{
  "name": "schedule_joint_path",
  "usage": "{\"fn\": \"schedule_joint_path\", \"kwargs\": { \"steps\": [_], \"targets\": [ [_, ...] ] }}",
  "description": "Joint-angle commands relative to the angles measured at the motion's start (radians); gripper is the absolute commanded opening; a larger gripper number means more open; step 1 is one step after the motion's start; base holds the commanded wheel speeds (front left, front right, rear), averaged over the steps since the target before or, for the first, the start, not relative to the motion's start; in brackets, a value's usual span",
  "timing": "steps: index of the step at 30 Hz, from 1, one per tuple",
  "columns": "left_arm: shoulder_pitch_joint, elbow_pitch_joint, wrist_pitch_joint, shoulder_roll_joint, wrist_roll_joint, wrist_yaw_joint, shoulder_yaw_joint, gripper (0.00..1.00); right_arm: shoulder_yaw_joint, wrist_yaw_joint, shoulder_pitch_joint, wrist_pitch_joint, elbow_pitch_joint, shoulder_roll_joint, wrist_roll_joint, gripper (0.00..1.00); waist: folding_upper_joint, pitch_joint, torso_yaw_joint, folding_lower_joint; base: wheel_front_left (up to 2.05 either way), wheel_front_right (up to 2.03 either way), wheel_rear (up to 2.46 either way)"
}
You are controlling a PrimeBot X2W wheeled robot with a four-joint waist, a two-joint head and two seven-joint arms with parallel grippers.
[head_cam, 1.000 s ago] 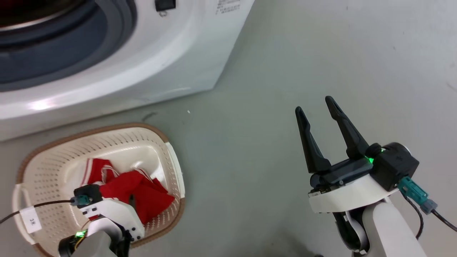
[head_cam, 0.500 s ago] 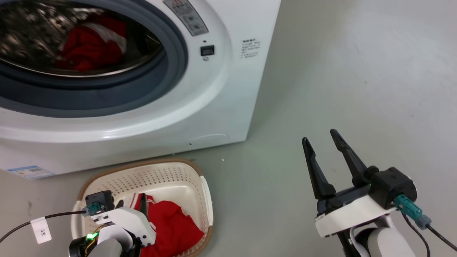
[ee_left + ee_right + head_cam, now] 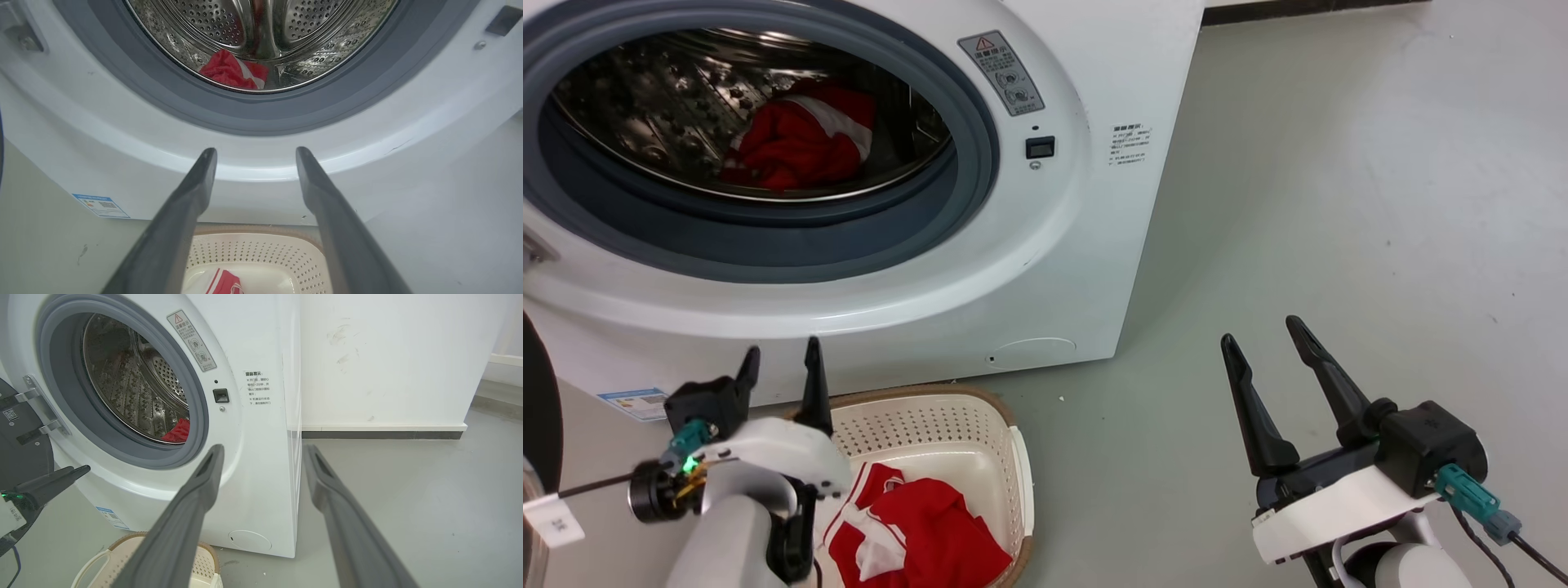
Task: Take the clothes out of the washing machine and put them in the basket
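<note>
The washing machine (image 3: 1013,269) stands with its porthole open. One of the red clothes (image 3: 796,147) lies at the bottom of the steel drum, also seen in the left wrist view (image 3: 229,71) and as a sliver in the right wrist view (image 3: 177,433). The basket (image 3: 947,408) sits on the floor against the machine's front and holds more red-and-white clothes (image 3: 923,539). My left gripper (image 3: 780,363) is open and empty above the basket's far left rim, pointing at the machine's lower front (image 3: 255,150). My right gripper (image 3: 1262,343) is open and empty over the floor, right of the machine (image 3: 263,447).
The machine's dark door (image 3: 20,449) hangs open at the left on a metal hinge. Grey floor (image 3: 1339,204) stretches to the right of the machine up to a white wall with a dark baseboard (image 3: 384,435). A blue label (image 3: 633,403) marks the machine's lower left front.
The head camera has tilted up, bringing the drum into view. My left gripper has risen out of the basket, empty, with the red clothes left inside. The right gripper has risen a little.
</note>
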Motion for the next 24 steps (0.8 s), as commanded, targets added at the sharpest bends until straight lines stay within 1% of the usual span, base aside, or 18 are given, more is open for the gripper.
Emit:
{"fn": "schedule_joint_path", "kwargs": {
  "steps": [1,4,7,15,24],
  "targets": [
    [-0.021,-0.011,-0.002,0.006,0.010,-0.005,0.005,1.00,0.001,-0.001,0.000,-0.001,-0.003,0.001,0.012,1.00,-0.0001,0.005,-0.005,0.0002,0.00,0.00,0.00],
    [-0.067,-0.005,-0.002,0.021,0.026,-0.013,0.002,1.00,0.002,-0.001,-0.006,-0.007,0.000,0.001,0.018,1.00,-0.0001,0.011,-0.017,0.0002,0.00,0.00,0.00],
    [-0.130,0.038,-0.001,0.040,0.035,-0.019,-0.003,1.00,0.008,-0.001,-0.014,-0.015,0.010,0.001,0.026,1.00,-0.0001,0.010,-0.037,0.0002,0.00,0.00,0.00],
    [-0.349,0.216,0.066,0.106,0.052,-0.049,-0.021,1.00,0.017,-0.001,-0.025,-0.033,0.025,0.001,0.043,1.00,-0.0001,0.028,-0.094,0.0002,0.00,0.00,0.00],
    [-0.573,0.429,0.148,0.213,0.091,-0.068,-0.048,1.00,0.045,-0.001,-0.049,-0.062,0.047,0.001,0.070,1.00,-0.0001,0.089,-0.172,0.0002,0.00,0.00,0.00]
  ]
}}
